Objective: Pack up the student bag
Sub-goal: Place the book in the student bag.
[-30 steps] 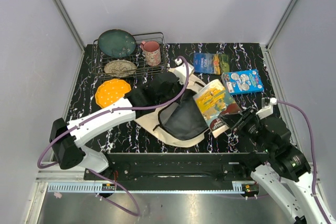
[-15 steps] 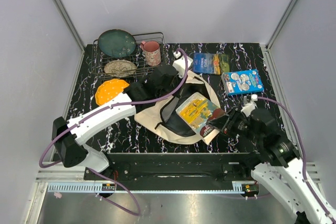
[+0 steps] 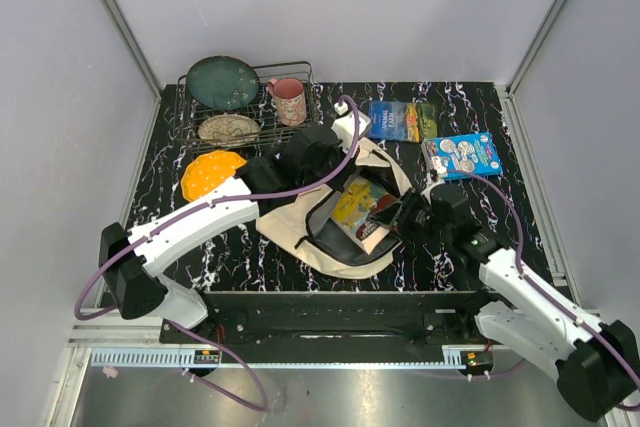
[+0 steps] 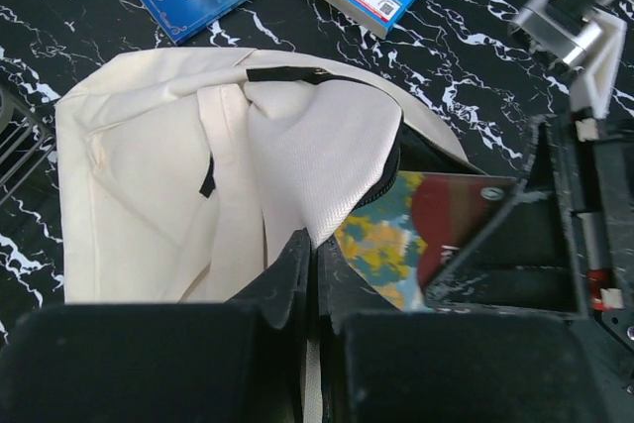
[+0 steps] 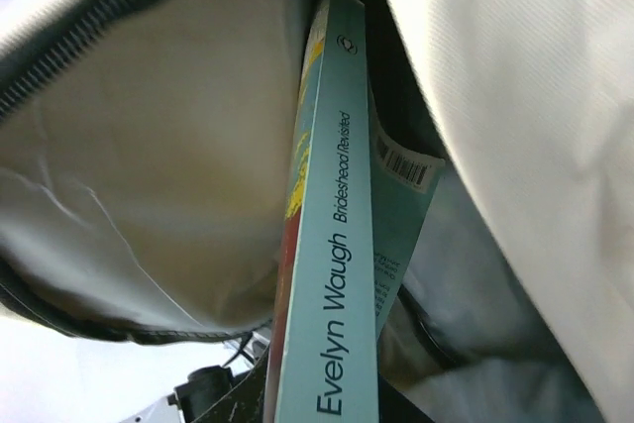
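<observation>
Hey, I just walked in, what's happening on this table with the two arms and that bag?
The two arms are packing the student bag. The left end effector is shut on the cream fabric at the bag's mouth, holding it open. The right end effector grips a paperback, Brideshead Revisited, whose far end is inside the opening. An Animal Farm book and a light-blue book lie on the table beyond the bag, not yet packed.
</observation>
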Controlling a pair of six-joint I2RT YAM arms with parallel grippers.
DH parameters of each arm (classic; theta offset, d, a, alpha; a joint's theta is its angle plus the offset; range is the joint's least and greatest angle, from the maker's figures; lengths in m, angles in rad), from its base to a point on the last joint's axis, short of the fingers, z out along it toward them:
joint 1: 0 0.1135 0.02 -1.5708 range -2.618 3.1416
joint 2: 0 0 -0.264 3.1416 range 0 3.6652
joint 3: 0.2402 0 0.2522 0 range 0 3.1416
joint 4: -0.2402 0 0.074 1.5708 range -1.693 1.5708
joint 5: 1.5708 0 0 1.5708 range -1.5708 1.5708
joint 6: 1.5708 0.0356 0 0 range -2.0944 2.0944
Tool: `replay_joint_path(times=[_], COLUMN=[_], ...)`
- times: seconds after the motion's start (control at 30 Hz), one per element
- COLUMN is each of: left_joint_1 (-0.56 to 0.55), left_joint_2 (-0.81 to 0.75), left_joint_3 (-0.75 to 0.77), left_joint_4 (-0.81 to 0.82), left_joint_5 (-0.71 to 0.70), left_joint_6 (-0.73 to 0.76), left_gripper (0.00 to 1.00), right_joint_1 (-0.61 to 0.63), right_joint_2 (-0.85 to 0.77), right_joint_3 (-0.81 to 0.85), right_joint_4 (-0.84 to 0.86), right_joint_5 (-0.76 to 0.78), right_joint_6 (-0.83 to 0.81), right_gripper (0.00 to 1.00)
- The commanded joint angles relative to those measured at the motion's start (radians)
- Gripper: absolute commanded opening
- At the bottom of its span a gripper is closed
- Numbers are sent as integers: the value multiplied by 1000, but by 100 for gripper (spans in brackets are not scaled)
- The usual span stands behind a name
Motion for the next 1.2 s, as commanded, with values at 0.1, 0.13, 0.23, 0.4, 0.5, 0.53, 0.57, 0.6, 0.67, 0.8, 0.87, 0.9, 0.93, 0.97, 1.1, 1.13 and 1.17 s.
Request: replay_joint_path(times=[0.1,0.13,0.23,0.4,0.5,0.53,0.57,0.6,0.67,0.8,0.87,0.9,0.93,0.97,1.1,1.13,1.17], left_joint_1=[3,5,3,3,5,3,6,5,6,8,9,9,9,9,11,9,11], left_joint_2=[-83,-86,-100,-108,-100,-95,-91,-83,-75,-58,-49,-45,-39,-29,-11,-8,-8], left_joint_3=[-20,-28,-43,-25,-11,-1,6,10,22,49,59,73,82,91,121,121,121], left_joint_4=[112,112,124,129,132,128,129,128,126,138,138,135,132,120,100,95,91], left_joint_5=[74,71,68,85,85,85,85,88,79,82,78,70,64,58,44,48,51], left_joint_6=[1,1,11,28,38,44,45,47,51,51,47,38,35,31,-2,-11,-15], left_gripper=[0,0,0,0,0,0,0,0,0,0,0,0,0,0,0,0,0], right_joint_1=[-16,-34,-96,-173,-173,-173,-170,-165,-147,-75,-65,-58,-36,-19,59,73,76], right_joint_2=[139,143,172,327,410,422,430,427,407,373,392,412,419,426,426,430,438], right_joint_3=[99,97,42,-62,-33,-22,-9,19,53,137,116,94,90,90,100,97,91], right_joint_4=[469,484,634,988,1009,959,910,850,663,414,465,531,547,547,545,567,599], right_joint_5=[-88,-97,-155,-275,-313,-329,-332,-327,-288,-185,-191,-189,-168,-144,16,45,51], right_joint_6=[40,48,114,323,312,300,247,217,100,-27,20,34,44,48,37,42,48], right_gripper=[2,2,2,2,2,2,2,2,3,6,5,4,4,4,4,4,4])
